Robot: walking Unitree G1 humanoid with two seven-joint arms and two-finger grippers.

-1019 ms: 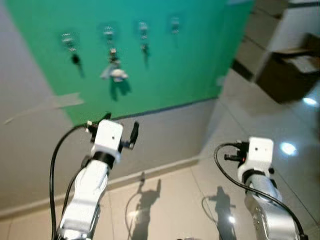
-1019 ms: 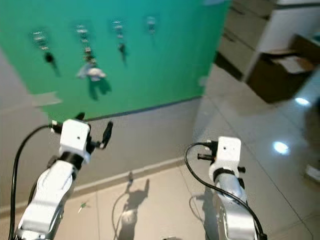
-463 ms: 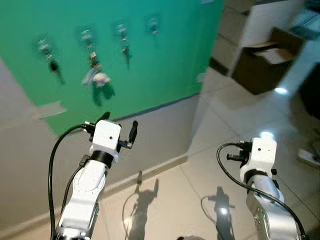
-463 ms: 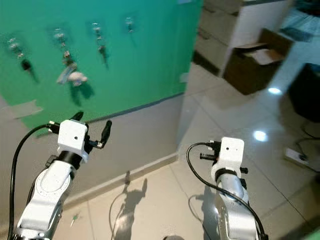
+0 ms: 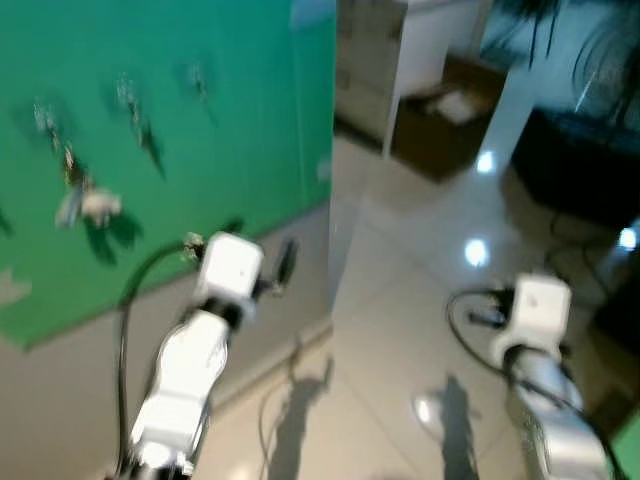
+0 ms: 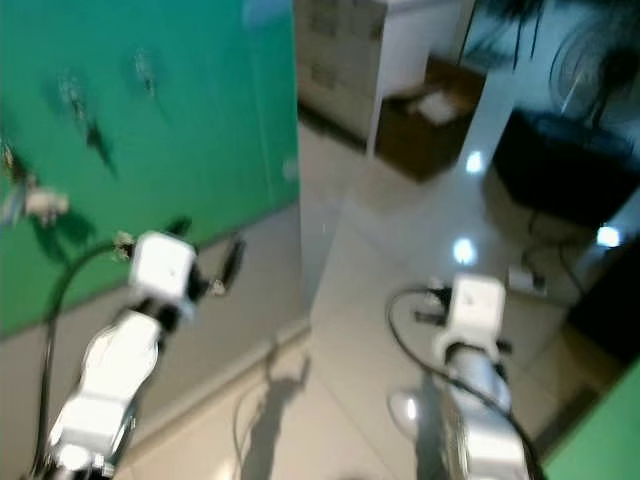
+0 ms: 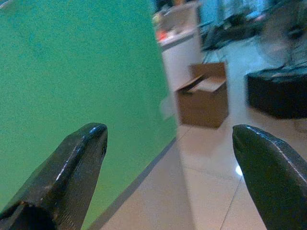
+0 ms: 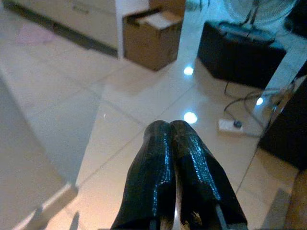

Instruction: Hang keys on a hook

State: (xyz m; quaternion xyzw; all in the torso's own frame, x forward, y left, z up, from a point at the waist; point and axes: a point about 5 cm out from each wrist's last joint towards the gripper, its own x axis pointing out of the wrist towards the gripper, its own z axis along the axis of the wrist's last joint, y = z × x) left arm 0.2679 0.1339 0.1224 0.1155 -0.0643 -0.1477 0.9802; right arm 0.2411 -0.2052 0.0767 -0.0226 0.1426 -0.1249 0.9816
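A green board (image 5: 200, 150) on the wall at the left carries a row of hooks (image 5: 130, 92) with keys hanging from them. One bunch has a pale fob (image 5: 88, 205). My left gripper (image 5: 262, 245) is raised in front of the board's lower right corner. It is open, and the left wrist view shows nothing between its fingers (image 7: 76, 163). My right gripper (image 5: 478, 315) is held out over the tiled floor, well right of the board. Its fingertips (image 8: 170, 129) are shut together, and I see no keys in them. The eye views are blurred.
An open cardboard box (image 5: 445, 105) stands on the floor beside a white cabinet (image 5: 400, 40). To its right is a low black unit (image 8: 240, 52), with a white power strip and cables (image 8: 230, 125) in front of it. The glossy tiles (image 5: 400, 300) reflect ceiling lights.
The whole picture has swung right, so the board and hooks now sit further left and more of the black unit has come in. Both arms have swung with it.
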